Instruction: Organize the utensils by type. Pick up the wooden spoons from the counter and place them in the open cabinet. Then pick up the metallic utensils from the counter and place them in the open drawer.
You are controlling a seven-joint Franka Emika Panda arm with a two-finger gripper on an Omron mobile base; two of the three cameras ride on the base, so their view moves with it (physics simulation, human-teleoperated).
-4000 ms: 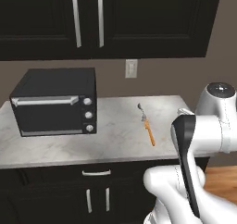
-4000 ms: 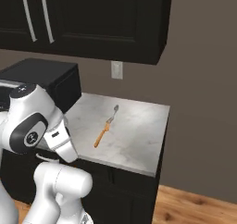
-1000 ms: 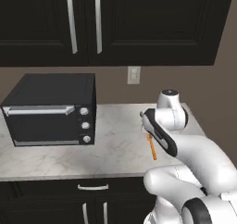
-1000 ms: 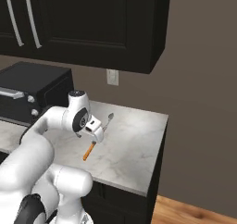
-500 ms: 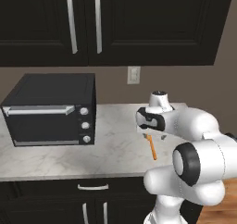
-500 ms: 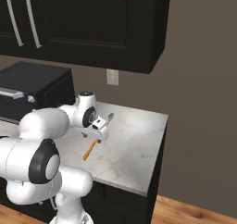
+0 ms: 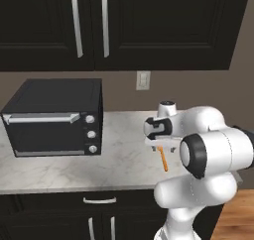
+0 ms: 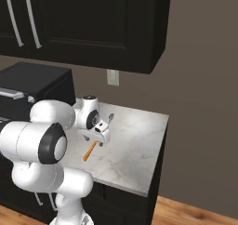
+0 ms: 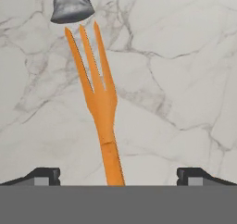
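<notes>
A bright orange fork (image 9: 99, 93) lies flat on the white marble counter (image 9: 185, 79), tines toward a silver-grey piece (image 9: 70, 5) just beyond it. My gripper (image 9: 119, 177) points down over the fork's handle. It is open, with one dark fingertip (image 9: 44, 176) on each side and apart from the handle. From the base views the gripper (image 7: 161, 146) (image 8: 95, 138) hovers just above the fork (image 7: 163, 160) (image 8: 89, 152), and the silver-grey piece (image 8: 110, 118) lies behind it. The wooden spoons, the open cabinet and the open drawer are out of view.
A black toaster oven (image 7: 54, 117) stands on the counter's left part. Black upper cabinets (image 7: 149, 26) with shut doors hang overhead. The counter ends at its right edge (image 8: 160, 140), with wood floor (image 8: 195, 212) below. A wall outlet (image 7: 143, 80) sits behind the arm.
The arm has folded forward, and the hand has turned to point down and settled low over the orange fork. The jaws stayed open; the utensils have not moved.
</notes>
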